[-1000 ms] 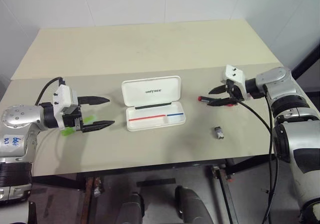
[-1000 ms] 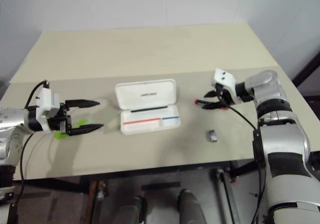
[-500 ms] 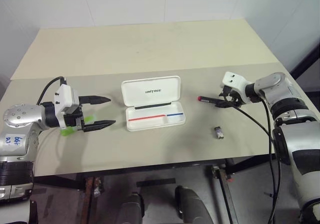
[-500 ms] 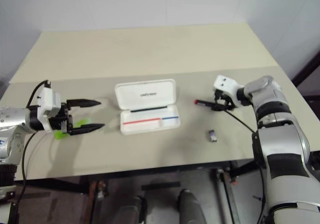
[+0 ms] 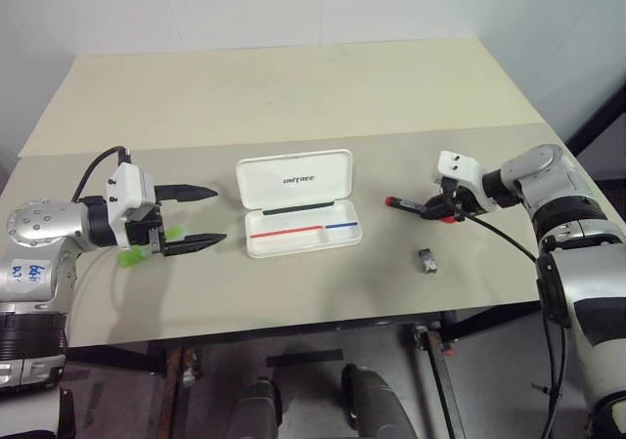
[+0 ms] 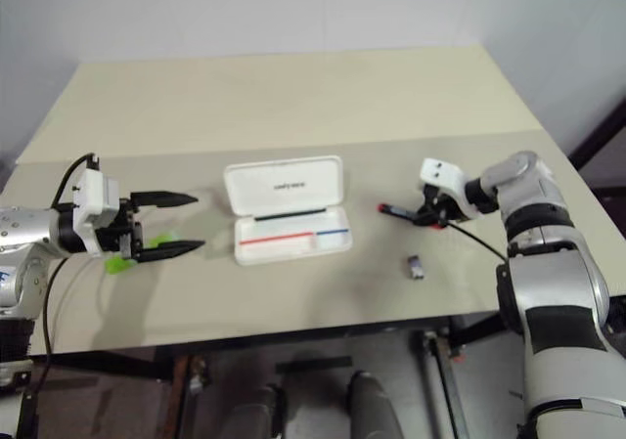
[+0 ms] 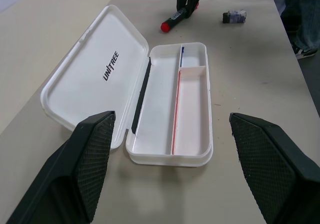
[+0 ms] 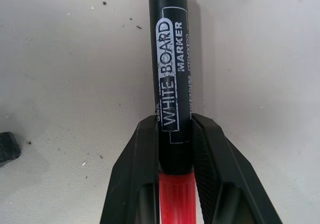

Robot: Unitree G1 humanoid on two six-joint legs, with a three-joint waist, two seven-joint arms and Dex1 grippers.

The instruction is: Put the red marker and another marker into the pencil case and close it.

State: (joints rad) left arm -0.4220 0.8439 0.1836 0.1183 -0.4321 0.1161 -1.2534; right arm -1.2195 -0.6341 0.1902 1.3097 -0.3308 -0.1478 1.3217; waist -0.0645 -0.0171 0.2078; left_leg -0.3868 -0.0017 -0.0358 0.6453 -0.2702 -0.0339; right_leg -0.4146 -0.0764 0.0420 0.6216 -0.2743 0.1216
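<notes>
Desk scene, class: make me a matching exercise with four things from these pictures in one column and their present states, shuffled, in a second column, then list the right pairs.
Things
1. pencil case
2. red marker
3. green marker
4. left tool

States
A. lying on the table by the open fingers, not held
B. pinched between two black fingers
C. lid swung back, tray showing
D. fingers spread wide, holding nothing

Pairs: 1-C, 2-B, 3-A, 4-D
</notes>
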